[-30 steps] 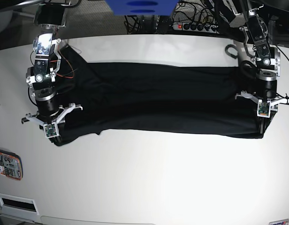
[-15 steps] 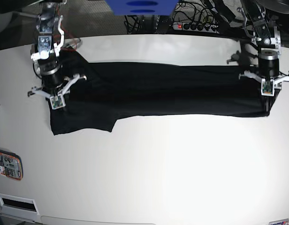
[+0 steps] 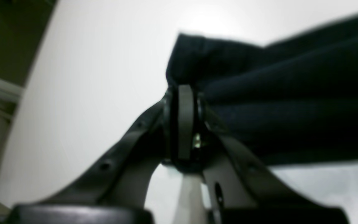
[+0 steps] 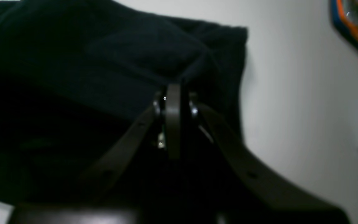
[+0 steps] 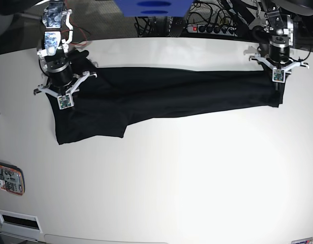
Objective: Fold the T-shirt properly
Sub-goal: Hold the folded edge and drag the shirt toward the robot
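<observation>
We hold the plain black soft fabric T-shirt (image 5: 166, 99) stretched across the white bench (image 5: 197, 178), left gripper (image 5: 278, 77) and right gripper (image 5: 63, 101) clamped on its ends; uneven pulling could skew the fold.

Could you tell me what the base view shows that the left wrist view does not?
Only the base view shows the whole T-shirt stretched across the white table, the right gripper pinching its other end, a power strip and an orange-edged object. Only the left wrist view shows close up the left gripper shut on bunched black fabric. Both show the shirt, the table and the left gripper.
</observation>
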Robot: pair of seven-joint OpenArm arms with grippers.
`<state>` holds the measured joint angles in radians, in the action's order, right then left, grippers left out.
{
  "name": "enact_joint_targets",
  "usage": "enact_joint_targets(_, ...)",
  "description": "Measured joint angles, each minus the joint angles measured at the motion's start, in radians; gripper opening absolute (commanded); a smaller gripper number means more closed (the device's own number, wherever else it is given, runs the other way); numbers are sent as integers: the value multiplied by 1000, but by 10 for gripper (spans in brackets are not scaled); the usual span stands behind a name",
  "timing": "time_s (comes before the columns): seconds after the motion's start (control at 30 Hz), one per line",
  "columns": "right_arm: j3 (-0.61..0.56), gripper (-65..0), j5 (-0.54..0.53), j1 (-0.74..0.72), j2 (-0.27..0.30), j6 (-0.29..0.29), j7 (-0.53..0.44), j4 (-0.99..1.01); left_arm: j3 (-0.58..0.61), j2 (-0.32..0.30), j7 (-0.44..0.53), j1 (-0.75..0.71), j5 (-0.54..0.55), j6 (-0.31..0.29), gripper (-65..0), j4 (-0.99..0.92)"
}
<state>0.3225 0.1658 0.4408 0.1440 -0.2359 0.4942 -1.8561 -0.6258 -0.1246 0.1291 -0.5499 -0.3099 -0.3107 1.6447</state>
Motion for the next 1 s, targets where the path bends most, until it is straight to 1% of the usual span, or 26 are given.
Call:
enact_joint_targets(0.03, -2, -650, 0, 0, -8, -1, -1, 0, 10, 0, 2, -8, -1, -2, -603, -12)
enact_joint_targets(0.07, -3, -631, 0, 0, -8, -5, -2, 0, 17, 0, 5, -23, -2, -5, -557, -14)
enact_joint_targets(0.1, -3, -598, 0, -1, -7, -4, -2, 0, 27, -3, 9, -38, -1, -2, -545, -14)
enact_joint_targets(0.17, -3, -554, 0, 0, 1, 0, -1, 0, 46, -10, 0, -57, -2, 0, -547, -21)
enact_joint_targets(0.27, -3, -522, 0, 0, 2, 0, -2, 0, 61, -29, 1, -54, -5, -7, -571, -23)
enact_joint_targets(0.43, 6, -517, 0, 5, -3, -1, 2, -25, 53, -31, 8, -47, -2, -1, -644, 30)
enact_joint_targets(0.53, 54, -517, 1, 2, -3, -3, -12, -69, 53, -25, 0, -52, 1, -6, -650, 101)
enact_joint_targets(0.67, 103, -517, 0, 2, -3, 0, -11, -79, 50, 14, 5, -32, 7, -1, -650, 204)
enact_joint_targets(0.7, 110, -517, 0, 4, -11, 0, -9, -79, 50, 26, 6, -19, 8, -3, -650, 218)
enact_joint_targets(0.73, 115, -517, 0, 9, -25, 1, -10, -79, 50, 37, 9, -2, 10, -10, -650, 225)
enact_joint_targets(0.8, 130, -517, 0, 48, -56, 0, -25, -81, 50, 58, 0, 29, 8, 0, -650, 233)
enact_joint_targets(0.87, 133, -517, 1, 89, -91, -3, -19, -82, 50, 69, 6, 44, 6, -4, -650, 246)
enact_joint_targets(0.93, 133, -517, 4, 93, -101, -3, -43, -81, 50, 85, 9, 41, 6, 1, -650, 251)
enact_joint_targets(0.97, 132, -517, 3, 84, -99, -2, -79, -81, 49, 92, 0, 34, 5, 0, -650, 250)
enact_joint_targets(1.0, 131, -517, 0, 77, -96, 0, -90, -85, 49, 95, 0, 26, 5, -4, -650, 249)
